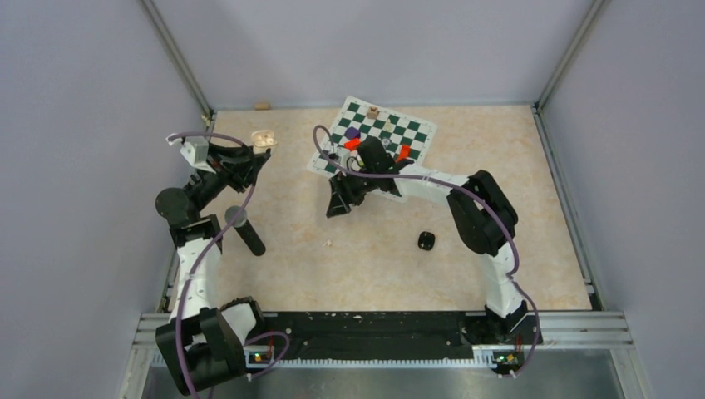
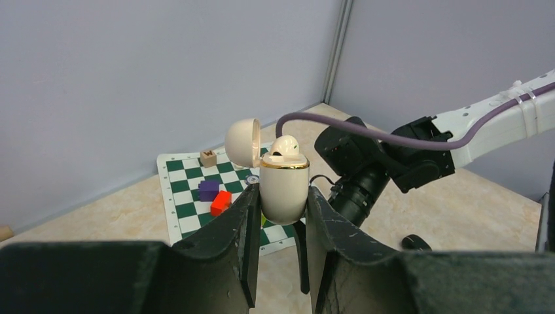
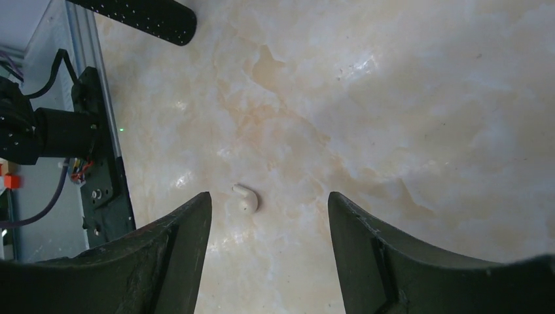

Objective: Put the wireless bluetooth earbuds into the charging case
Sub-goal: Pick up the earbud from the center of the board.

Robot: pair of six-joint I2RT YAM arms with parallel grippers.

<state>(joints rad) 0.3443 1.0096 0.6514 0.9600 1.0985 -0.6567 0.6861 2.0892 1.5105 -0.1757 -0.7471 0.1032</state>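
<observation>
The charging case (image 2: 285, 190) is a cream-white pod with a gold rim, not black. Its lid (image 2: 243, 142) is hinged open. My left gripper (image 2: 283, 196) is shut on the case and holds it upright above the table's back left (image 1: 264, 141). One white earbud (image 2: 286, 147) sits in the case, its top poking out. A second white earbud (image 3: 247, 198) lies on the table (image 1: 328, 243). My right gripper (image 3: 268, 199) hangs open above that earbud (image 1: 337, 204), which shows between the fingers, nearer the left finger (image 3: 186, 229) and touching neither.
A green-and-white chessboard mat (image 1: 416, 126) lies at the back with a purple block (image 1: 352, 132), red blocks (image 1: 403, 153) and a wooden cube (image 1: 373, 111). A black pebble-shaped object (image 1: 426, 240) lies near the right arm. A black cylinder (image 1: 245, 231) stands by the left arm.
</observation>
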